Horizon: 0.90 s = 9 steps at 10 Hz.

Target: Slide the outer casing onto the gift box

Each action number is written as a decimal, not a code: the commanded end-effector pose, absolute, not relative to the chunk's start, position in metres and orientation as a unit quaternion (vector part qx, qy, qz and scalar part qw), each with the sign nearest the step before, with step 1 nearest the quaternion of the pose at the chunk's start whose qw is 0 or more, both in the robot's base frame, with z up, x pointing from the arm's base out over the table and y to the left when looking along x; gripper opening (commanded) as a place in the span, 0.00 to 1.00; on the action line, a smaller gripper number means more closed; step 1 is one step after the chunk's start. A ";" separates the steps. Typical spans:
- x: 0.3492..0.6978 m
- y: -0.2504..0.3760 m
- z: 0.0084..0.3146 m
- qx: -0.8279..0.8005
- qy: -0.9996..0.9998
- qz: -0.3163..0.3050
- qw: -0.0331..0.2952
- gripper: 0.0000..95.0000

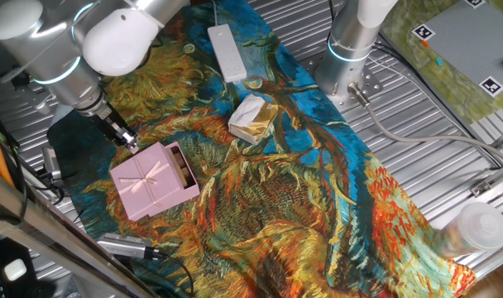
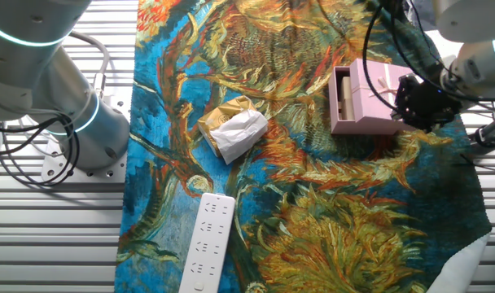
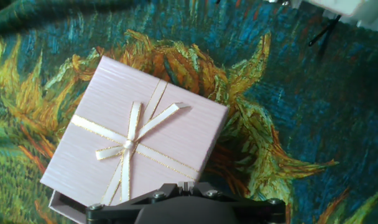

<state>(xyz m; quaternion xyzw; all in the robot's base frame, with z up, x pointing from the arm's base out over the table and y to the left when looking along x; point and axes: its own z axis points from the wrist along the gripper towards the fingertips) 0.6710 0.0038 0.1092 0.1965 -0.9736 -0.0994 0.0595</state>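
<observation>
At the back edge of the outer casing (image 1: 146, 181), the gripper (image 1: 122, 133) hangs low over the patterned cloth (image 1: 301, 190); its fingers are closed. The pink casing lies flat, bow up, covering most of the gift box (image 1: 184, 168), whose tan inside still shows along the side away from the gripper. Beyond that open side the cloth runs bare for some way. A cream-and-gold wrapped lump (image 1: 251, 117) sits well apart, and a white bar (image 1: 227, 51) lies farther off near the cloth's edge. The ridged metal table (image 1: 433, 165) borders the cloth. No readable writing appears on anything.
</observation>
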 end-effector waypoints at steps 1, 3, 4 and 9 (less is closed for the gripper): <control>0.671 0.003 0.105 0.196 -0.973 -0.104 0.056 0.00; 0.671 0.003 0.100 0.196 -0.974 -0.105 0.054 0.00; 0.671 0.003 0.100 0.196 -0.974 -0.105 0.054 0.20; 0.671 0.003 0.099 0.190 -0.972 -0.125 0.051 0.20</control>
